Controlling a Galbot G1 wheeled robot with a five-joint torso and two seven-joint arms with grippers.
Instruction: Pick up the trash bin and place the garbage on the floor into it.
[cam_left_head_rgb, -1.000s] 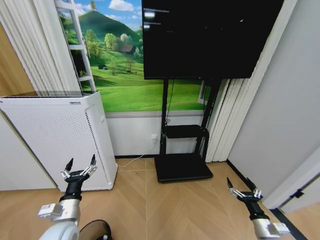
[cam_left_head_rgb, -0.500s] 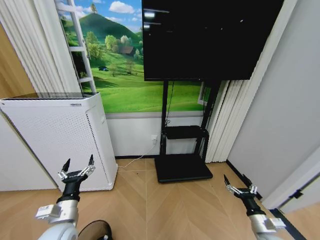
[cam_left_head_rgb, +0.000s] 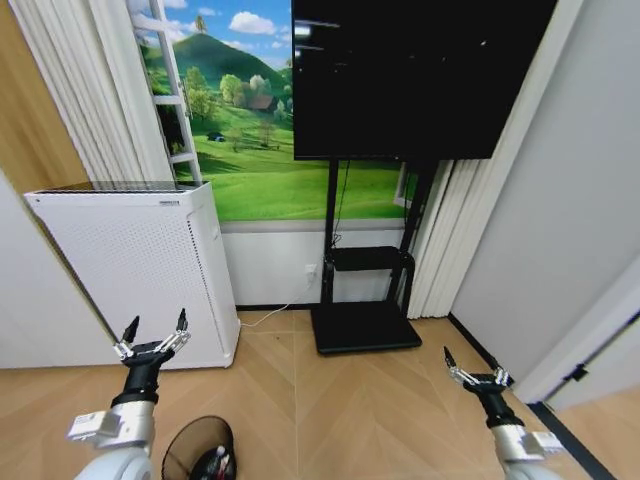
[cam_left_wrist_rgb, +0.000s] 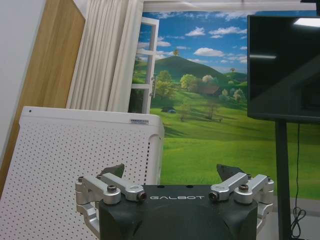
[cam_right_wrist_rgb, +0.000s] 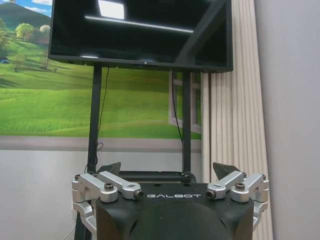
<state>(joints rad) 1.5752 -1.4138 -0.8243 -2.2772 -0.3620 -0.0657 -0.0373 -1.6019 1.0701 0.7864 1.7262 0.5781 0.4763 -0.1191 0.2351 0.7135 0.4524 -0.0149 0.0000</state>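
Observation:
The trash bin (cam_left_head_rgb: 190, 452), a round black wire-mesh basket, stands on the wood floor at the lower edge of the head view, just right of my left arm. Small red and white garbage (cam_left_head_rgb: 218, 462) lies inside its mouth. My left gripper (cam_left_head_rgb: 153, 331) is raised above and to the left of the bin, open and holding nothing, and points at the white appliance (cam_left_wrist_rgb: 75, 165). My right gripper (cam_left_head_rgb: 468, 366) hangs open over bare floor at the right, far from the bin. The wrist views show the left gripper (cam_left_wrist_rgb: 172, 172) and the right gripper (cam_right_wrist_rgb: 168, 169) with jaws spread.
A white perforated appliance (cam_left_head_rgb: 140, 270) stands against the wall on the left. A large black TV (cam_left_head_rgb: 420, 80) on a black stand with a floor base (cam_left_head_rgb: 365, 328) occupies the centre. A grey wall and door (cam_left_head_rgb: 570, 270) close the right side. Open floor lies between the arms.
The whole head view has shifted, so more of the bin now shows at the bottom. Both grippers stay open in much the same pose; the right one sits slightly lower.

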